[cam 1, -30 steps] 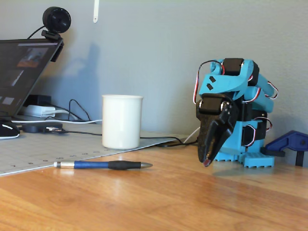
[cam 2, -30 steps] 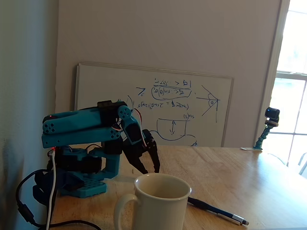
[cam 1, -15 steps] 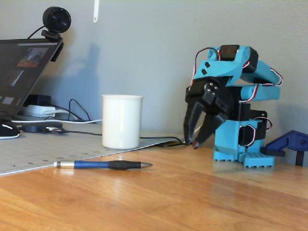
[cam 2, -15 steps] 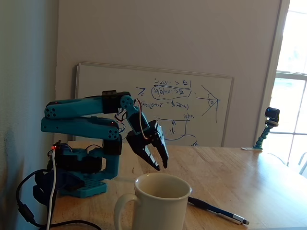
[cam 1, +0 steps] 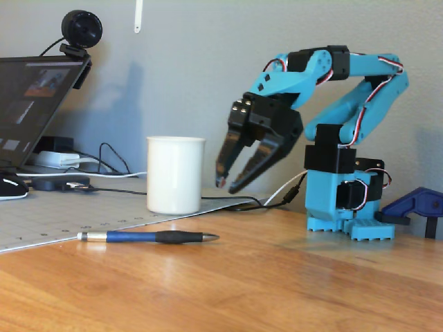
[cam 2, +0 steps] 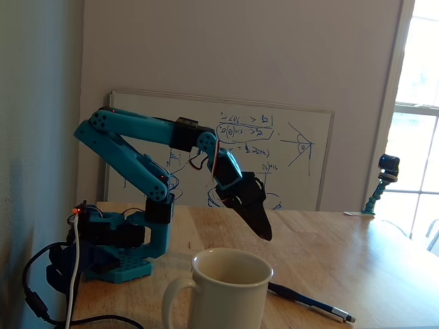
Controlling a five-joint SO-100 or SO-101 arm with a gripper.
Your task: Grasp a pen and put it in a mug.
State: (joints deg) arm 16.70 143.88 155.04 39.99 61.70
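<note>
The tabletop (cam 1: pixel 291 283) is light wood with visible grain. In a fixed view a pale gridded mat (cam 1: pixel 62 221) covers its left rear portion, and a grey wall stands behind. A laptop (cam 1: pixel 34 111) sits at the far left of that view with a webcam (cam 1: pixel 81 29) clipped to its lid, and black and white cables (cam 1: pixel 104 162) run along the wall side of the mat. In another fixed view a whiteboard (cam 2: pixel 288 147) with handwritten diagrams leans against a white wall, a window occupies the right edge, and a small camera on a flexible blue stalk (cam 2: pixel 384 181) stands at the far end of the tabletop.

The white mug (cam 1: pixel 176 174) stands upright on the mat edge. Its interior, visible from above the rim in another fixed view (cam 2: pixel 230 271), appears empty.

The pen (cam 1: pixel 147 236), blue barrel with black grip and silver ends, lies flat on the tabletop in front of the mug, apart from it. In another fixed view it lies to the right of the mug (cam 2: pixel 312 303).

The blue arm's base (cam 1: pixel 349 200) is fixed to the right of the mug in a fixed view. The hand (cam 1: pixel 228 183) hangs above the tabletop just beside the mug, pointing downward, fingers parted moderately, holding nothing. In another fixed view the hand (cam 2: pixel 264 233) hangs above and behind the mug rim.
</note>
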